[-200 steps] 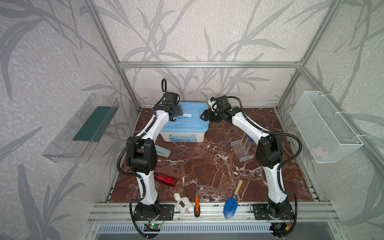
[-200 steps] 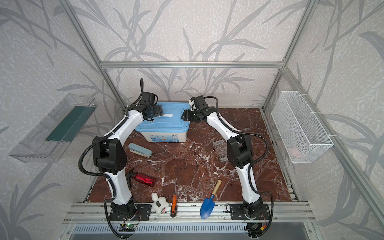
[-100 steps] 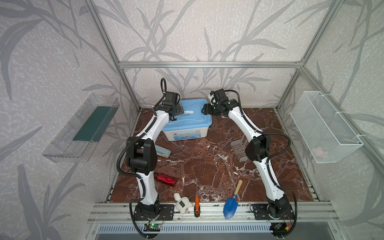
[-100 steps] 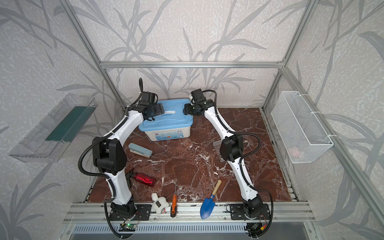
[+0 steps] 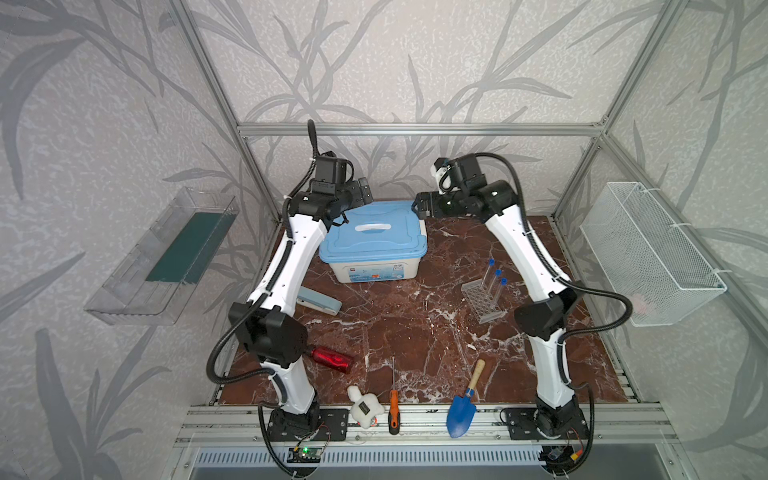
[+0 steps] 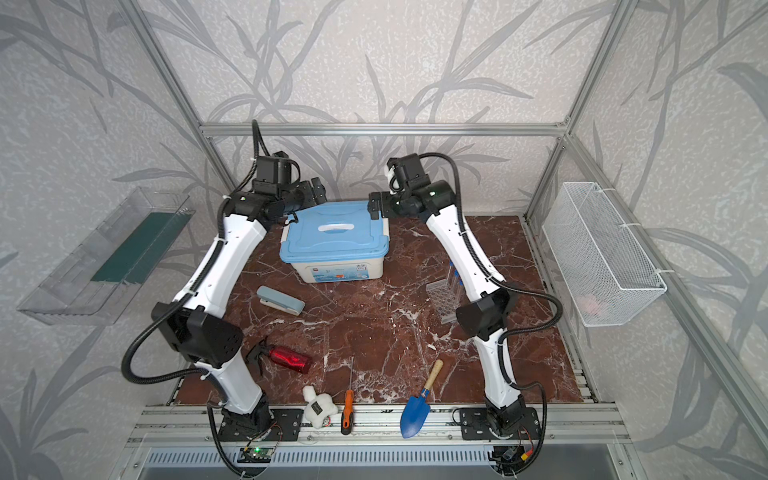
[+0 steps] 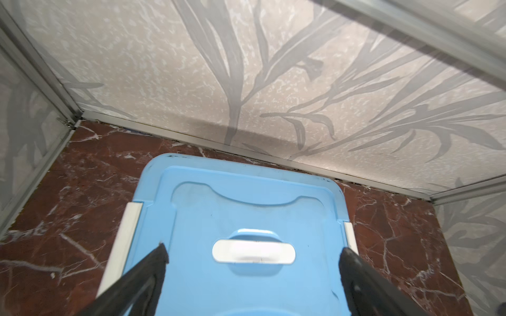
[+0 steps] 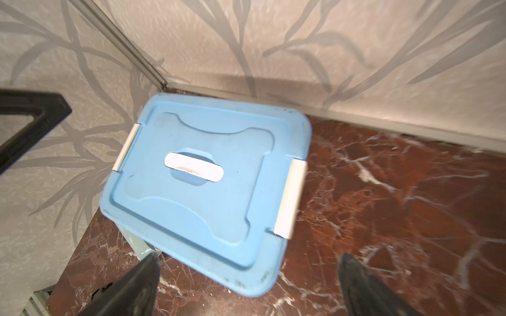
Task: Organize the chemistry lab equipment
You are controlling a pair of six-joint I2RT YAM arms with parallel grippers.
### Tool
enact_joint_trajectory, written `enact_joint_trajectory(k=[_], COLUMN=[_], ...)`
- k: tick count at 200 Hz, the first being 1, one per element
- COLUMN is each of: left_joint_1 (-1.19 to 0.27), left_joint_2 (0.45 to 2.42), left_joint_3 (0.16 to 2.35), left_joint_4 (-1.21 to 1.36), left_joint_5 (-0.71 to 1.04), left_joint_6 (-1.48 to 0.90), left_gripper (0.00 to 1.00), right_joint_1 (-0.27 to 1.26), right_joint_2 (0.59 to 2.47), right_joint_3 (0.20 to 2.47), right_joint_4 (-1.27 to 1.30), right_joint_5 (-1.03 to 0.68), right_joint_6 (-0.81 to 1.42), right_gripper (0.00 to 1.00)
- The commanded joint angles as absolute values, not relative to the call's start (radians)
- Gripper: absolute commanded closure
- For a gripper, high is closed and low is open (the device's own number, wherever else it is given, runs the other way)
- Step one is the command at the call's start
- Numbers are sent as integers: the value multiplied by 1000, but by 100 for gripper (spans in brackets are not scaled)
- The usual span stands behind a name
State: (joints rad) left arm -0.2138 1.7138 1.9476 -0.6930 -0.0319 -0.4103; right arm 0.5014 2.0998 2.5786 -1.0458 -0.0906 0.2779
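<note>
Three clear blue-capped test tubes [image 5: 493,277] stand in a clear grid rack [image 5: 478,303] on the right of the marble floor; in a top view my right arm partly hides the tubes [image 6: 453,278]. A blue-lidded box [image 5: 376,232] sits at the back centre. My left gripper [image 5: 362,192] hangs open above its back-left corner, and the left wrist view has the lid's white handle [image 7: 253,251] between the spread fingers. My right gripper [image 5: 420,205] is open at the back-right corner, holding nothing; the box lid [image 8: 208,175] lies ahead of it in the right wrist view.
A grey-blue stapler [image 5: 320,301] and a red bottle [image 5: 332,359] lie on the left. Along the front edge are a white plush toy [image 5: 365,409], an orange-handled screwdriver [image 5: 393,409] and a blue trowel [image 5: 463,409]. A clear shelf [image 5: 162,257] and a wire basket [image 5: 648,257] hang on the side walls.
My right gripper has opened wide and risen from the box's right side to its back-right corner. The left gripper has opened a little more and risen well above the box.
</note>
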Motion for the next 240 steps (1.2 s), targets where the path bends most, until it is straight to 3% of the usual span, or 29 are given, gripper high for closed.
enact_joint_trajectory(k=[1,19,36,54,98,132,176,214,240], left_joint_1=[-209,-209,-205,-202,-198,-190,-175,-61,-32], left_joint_2=[1517,1346,1198,1073,918,892,923,1053,1189], left_joint_3=[1758,1537,1353,1202,903,715,538,445,439], left_joint_4=[-656,-592,-571,-562,-500,-285,83,349,504], left_joint_5=[-6,-30,-68,-98,-291,-430,-471,-347,-356], left_joint_6=[-362,-341,-342,-345,-272,-249,-89,-74,-80], left_gripper=[1,1,1,3,1,1,1,1,1], right_joint_1=[451,412,338,258,91,-66,-159,-160,-160], right_joint_2=[1925,1739,1491,1278,1081,1065,1059,1109,1199], right_joint_3=[2485,2237,1863,1578,1181,943,699,525,443], right_joint_4=[-1171,-1122,-933,-806,-723,-588,-206,161,385], right_joint_5=[16,78,72,70,97,62,-38,-31,-49], right_joint_6=[180,149,167,195,225,261,272,171,184], right_gripper=[1,0,1,6,12,15,7,3,3])
